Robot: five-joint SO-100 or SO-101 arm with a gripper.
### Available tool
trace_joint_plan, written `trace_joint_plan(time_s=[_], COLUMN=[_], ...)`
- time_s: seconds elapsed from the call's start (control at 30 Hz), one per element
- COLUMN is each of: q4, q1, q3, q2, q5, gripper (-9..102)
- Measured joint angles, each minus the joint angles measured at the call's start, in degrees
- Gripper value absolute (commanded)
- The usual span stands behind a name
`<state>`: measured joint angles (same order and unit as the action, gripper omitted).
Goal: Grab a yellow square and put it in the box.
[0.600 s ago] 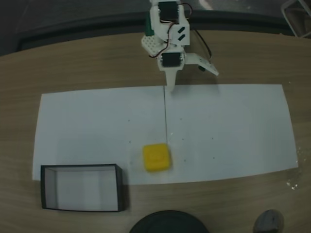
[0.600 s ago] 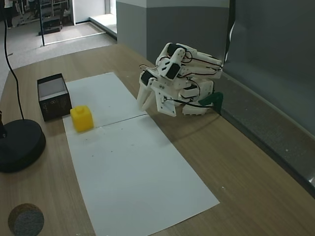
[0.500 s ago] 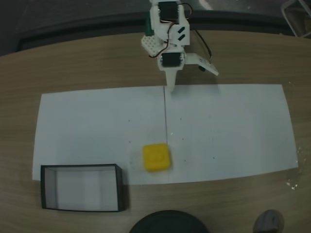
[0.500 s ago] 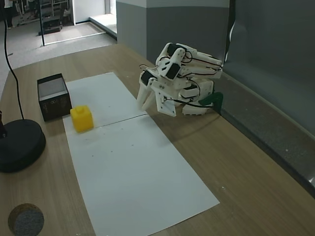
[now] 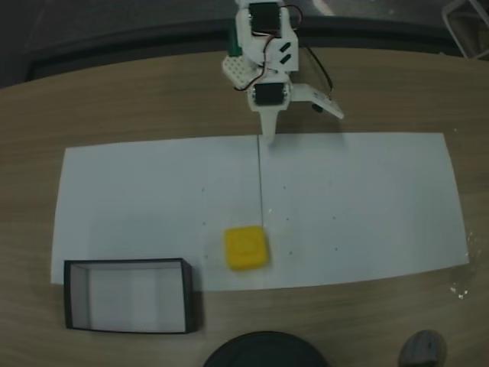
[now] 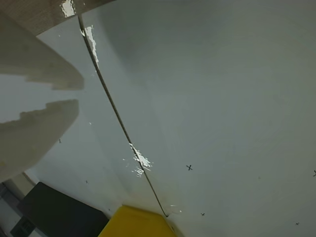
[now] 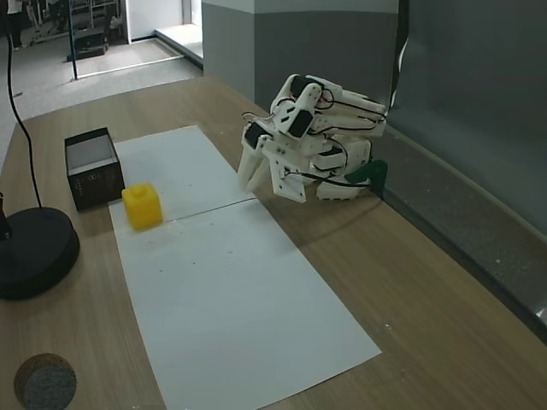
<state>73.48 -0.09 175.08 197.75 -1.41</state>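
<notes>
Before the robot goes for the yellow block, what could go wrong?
The yellow square sits close to the box, so a clumsy reach by the gripper might bump the box too. The block rests on smooth white paper; a push could slide it instead of gripping it.

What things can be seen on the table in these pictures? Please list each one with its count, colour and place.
yellow square: one, bright yellow, on the paper near its front edge, outside the box.
box: one, black walls, pale inside, on the wood at the paper's front left corner in a fixed view.
paper sheets: two, white, side by side across the table.
round base: one, black, on the wood near the box.
arm: one, white, folded at the table's back edge.
gripper: one, white, open, above the paper's back edge.
</notes>
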Motion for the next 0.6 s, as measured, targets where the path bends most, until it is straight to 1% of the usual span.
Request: trace_joint_plan(time_s=[0.07, 0.13, 0.3, 0.4, 0.5, 0.6], q4=[0.0, -0.44, -6.33, -10.2, -14.15, -15.73], q1=[0.0, 0.0, 1.93, 3.16, 3.43, 3.08], q3=[0.0, 0.0, -0.09, -2.2, -6.24, -11.6], q2=[0.0, 0.0, 0.0, 0.0, 0.0, 0.0], q5=[0.09, 0.18, 0.26, 0.26, 0.09, -3.43], gripper=[1, 5, 23, 31, 34, 35])
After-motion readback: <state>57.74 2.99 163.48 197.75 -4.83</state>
